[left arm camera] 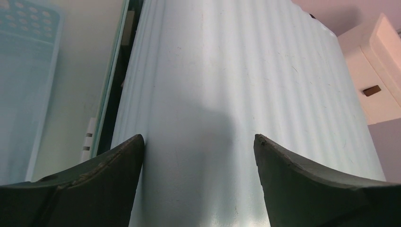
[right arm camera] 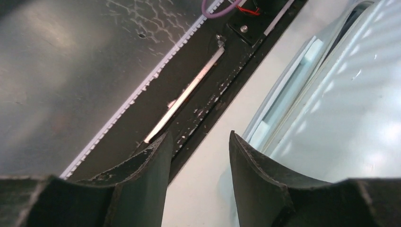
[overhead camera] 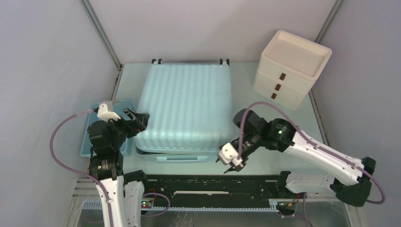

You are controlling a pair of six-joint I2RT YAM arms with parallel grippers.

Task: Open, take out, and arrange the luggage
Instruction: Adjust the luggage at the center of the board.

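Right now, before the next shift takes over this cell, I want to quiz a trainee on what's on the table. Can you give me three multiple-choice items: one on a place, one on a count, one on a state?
1. Where does the cream-white box stand on the table?
A. the far right corner
B. between the two arm bases
C. the near left edge

2. How many brown tabs show on the box's front?
A. one
B. three
C. five

3. What state is the mint-blue suitcase in?
A. open, lining showing
B. closed, lying flat
C. upright on its wheels

Answers:
1 A, the overhead view has it at the far right, apart from the suitcase.
2 B, three tabs run down its front.
3 B, its ribbed shell faces up and no lining is in sight.
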